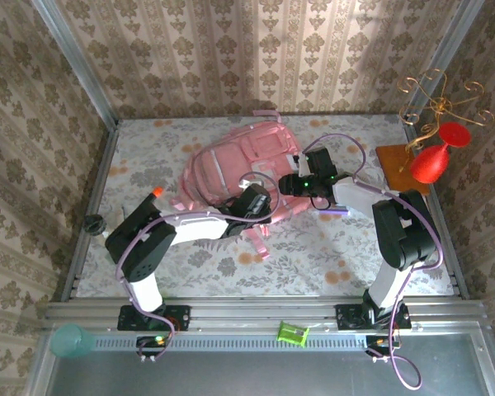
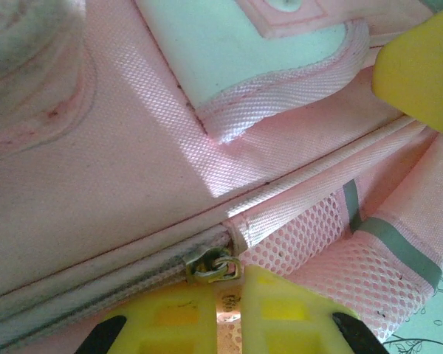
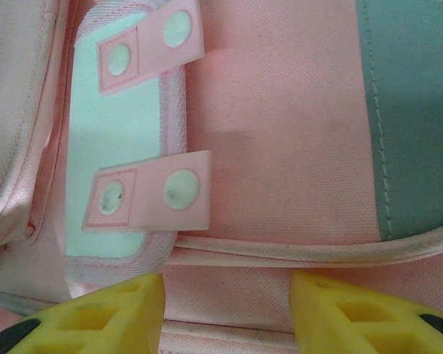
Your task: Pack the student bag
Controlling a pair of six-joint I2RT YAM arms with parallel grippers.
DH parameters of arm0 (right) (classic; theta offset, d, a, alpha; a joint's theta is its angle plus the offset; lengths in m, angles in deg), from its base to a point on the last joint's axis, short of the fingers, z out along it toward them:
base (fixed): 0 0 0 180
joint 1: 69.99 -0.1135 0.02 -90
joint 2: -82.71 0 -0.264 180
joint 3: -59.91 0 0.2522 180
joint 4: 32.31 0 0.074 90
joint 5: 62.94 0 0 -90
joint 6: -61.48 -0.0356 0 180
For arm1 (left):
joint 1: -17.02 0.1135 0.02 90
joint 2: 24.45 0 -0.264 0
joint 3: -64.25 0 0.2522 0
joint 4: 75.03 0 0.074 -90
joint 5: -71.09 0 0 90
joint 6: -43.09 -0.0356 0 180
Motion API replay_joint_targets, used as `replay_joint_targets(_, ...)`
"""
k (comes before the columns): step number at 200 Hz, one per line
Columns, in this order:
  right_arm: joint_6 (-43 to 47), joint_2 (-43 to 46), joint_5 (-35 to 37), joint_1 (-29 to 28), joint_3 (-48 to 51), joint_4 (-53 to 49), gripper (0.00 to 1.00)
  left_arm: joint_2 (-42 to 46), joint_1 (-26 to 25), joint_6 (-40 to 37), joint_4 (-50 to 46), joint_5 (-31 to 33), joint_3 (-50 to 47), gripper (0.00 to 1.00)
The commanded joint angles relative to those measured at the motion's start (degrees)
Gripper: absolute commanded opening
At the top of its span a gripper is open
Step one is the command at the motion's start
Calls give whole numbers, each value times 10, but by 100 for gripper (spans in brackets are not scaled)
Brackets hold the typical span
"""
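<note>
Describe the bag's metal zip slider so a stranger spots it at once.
Start at the pink backpack mid-table. Follow its grey zip toward the mesh pocket. The zip slider sits at that end: brassy metal, unlike the pink fabric around.

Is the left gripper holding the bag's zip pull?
Yes, the left gripper is closed on the tab of the metal zip pull.

Bright, even light — close-ups slightly soft

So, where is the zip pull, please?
Left wrist view, bottom centre: the zip pull sits pinched in the left tool, beside the mesh pocket.
</note>
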Motion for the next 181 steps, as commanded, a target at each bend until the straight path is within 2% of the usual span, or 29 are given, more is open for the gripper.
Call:
replay_joint_targets(1,0,-3,1,0,12,-14,49,29,-2,4,5,7,-8,4)
replay_joint_targets(16,-1,-3,1,-1,11,-15,49,37,1,-1,-6,7,-11,0)
replay_joint_targets(38,-1,-3,7,0,11,-20,49,43,15,-8,-29,13,-24,0)
replay_joint_targets(52,-1,-4,8,0,12,-20,49,37,23,-12,-33,-7,-26,0)
replay_joint_targets(82,-2,-10,5,0,11,-16,49,14,20,-27,-35,-35,-6,10)
replay_joint_targets(110,-5,-14,0,0,13,-13,49,-12,16,-36,-45,-23,15,23)
replay_joint_targets(133,-7,-15,-2,0,15,-11,49,-30,16,-43,-54,-4,28,25)
replay_joint_targets(158,-7,-14,-3,0,17,-9,49,-42,13,-50,-59,23,39,33)
replay_joint_targets(181,-7,-15,-5,0,17,-8,49,-53,12,-55,-64,31,48,33)
